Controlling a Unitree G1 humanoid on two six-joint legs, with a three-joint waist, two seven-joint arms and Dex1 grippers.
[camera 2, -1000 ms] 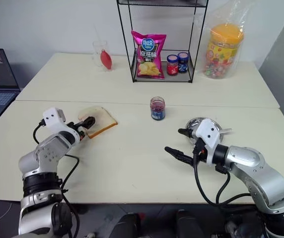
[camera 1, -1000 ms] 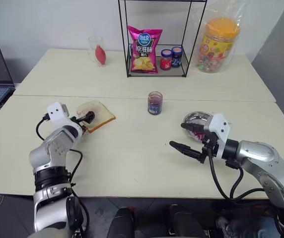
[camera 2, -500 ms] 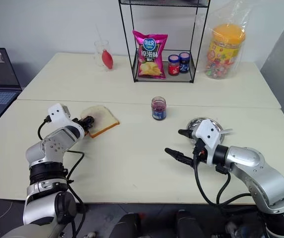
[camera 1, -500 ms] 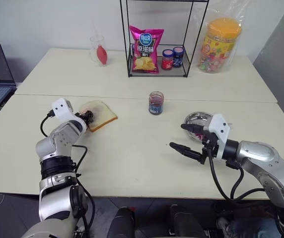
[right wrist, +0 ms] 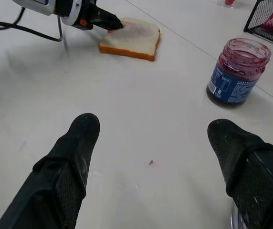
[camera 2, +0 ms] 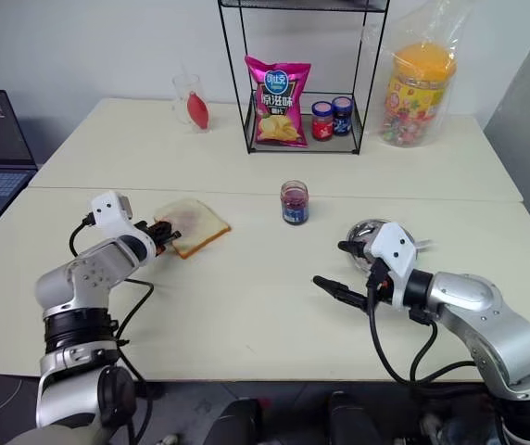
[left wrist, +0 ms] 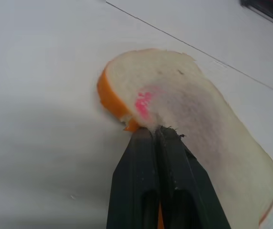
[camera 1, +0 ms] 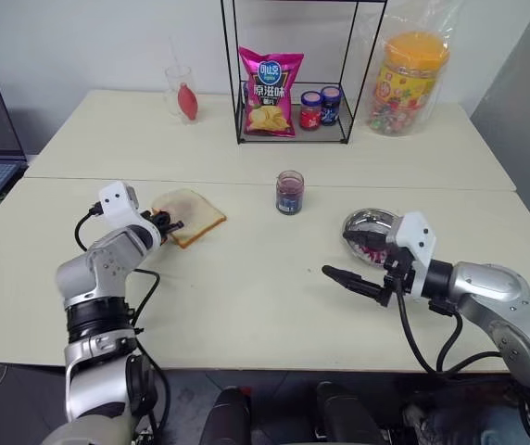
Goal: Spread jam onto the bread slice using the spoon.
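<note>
Left tool (left wrist: 154, 132), its two black fingers pressed together, is clamped on the near crust edge of the white bread slice with tan crust (camera 1: 191, 214); whether it pinches the bread or merely rests against it cannot be told for sure, though the tips sit right at a nick in the crust. That slice lies flat on the pale counter (camera 1: 246, 278) and already carries a pinkish-purple smear across its middle, so some spreading looks done. Further out, the small clear glass jar of dark purple-red jam (camera 1: 289, 192) stands uncapped, well apart from the bread. Right tool (right wrist: 153, 143) hovers over bare counter with its fingers spread wide and nothing between them, just beside the round shiny metal dish (camera 1: 369, 225). A slim silver handle, probably the spoon (camera 2: 421, 245), pokes over that dish's right rim. My judgement: the jam coat is thin and patchy, so another scoop and spread may remain, unless the slice is simply being repositioned.
</note>
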